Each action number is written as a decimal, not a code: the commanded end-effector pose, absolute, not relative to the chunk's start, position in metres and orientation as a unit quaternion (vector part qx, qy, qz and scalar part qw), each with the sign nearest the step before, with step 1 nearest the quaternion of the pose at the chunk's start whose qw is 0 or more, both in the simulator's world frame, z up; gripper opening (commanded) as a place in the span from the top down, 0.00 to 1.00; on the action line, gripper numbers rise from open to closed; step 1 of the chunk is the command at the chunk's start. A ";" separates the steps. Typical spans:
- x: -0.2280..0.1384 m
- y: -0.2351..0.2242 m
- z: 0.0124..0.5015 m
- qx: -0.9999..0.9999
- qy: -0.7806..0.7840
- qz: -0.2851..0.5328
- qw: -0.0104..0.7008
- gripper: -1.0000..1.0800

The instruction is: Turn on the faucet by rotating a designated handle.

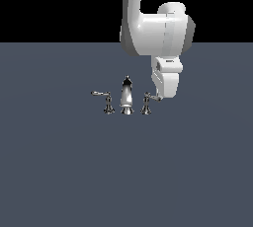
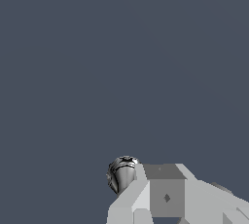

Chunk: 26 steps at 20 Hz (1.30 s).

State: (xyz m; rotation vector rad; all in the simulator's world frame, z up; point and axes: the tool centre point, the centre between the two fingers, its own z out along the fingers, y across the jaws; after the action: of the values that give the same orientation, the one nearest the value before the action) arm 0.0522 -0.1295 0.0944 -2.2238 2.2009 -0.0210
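chrome dominates the middle of a flat slate-grey floor (image 1: 74, 171): the faucet (image 1: 127, 97) is a tiny three-piece set, with a tall tapered, dark-tipped spout (image 1: 127, 94) in the centre and a short lever on a flared base to either side. the handle (image 1: 147, 103) stands on the exterior view's right of the spout, and its thin arm reaches away from the spout straight toward the gripper (image 1: 160, 96), whose lowest tip sits at the end of that arm, touching it or just beside it; the render is too small to tell which. the twin handle (image 1: 105, 101) stands on the far side of the spout from the gripper, well apart from it, with its arm pointing to the exterior view's left. the white arm (image 1: 153, 28) comes down from above, so the hand hangs just beside and slightly above the handle's post. in the wrist view a pale blocky finger (image 2: 165, 194) fills the lower corner, and a small rounded chrome piece (image 2: 122, 173) shows right against its edge; which part of the faucet it is cannot be told. whether the jaws are apart or together cannot be told from either view, since only one side of the hand shows and nothing is seen clamped between them.
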 end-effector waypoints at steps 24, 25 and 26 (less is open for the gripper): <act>0.015 -0.081 0.094 -0.701 0.713 -0.002 -0.001 1.00; 0.017 -0.074 0.094 -0.702 0.712 -0.002 -0.001 1.00; 0.019 -0.067 0.094 -0.703 0.711 -0.001 -0.001 1.00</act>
State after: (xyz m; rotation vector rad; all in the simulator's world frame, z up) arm 0.0108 -0.1024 0.0941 -2.1684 2.2907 -0.0121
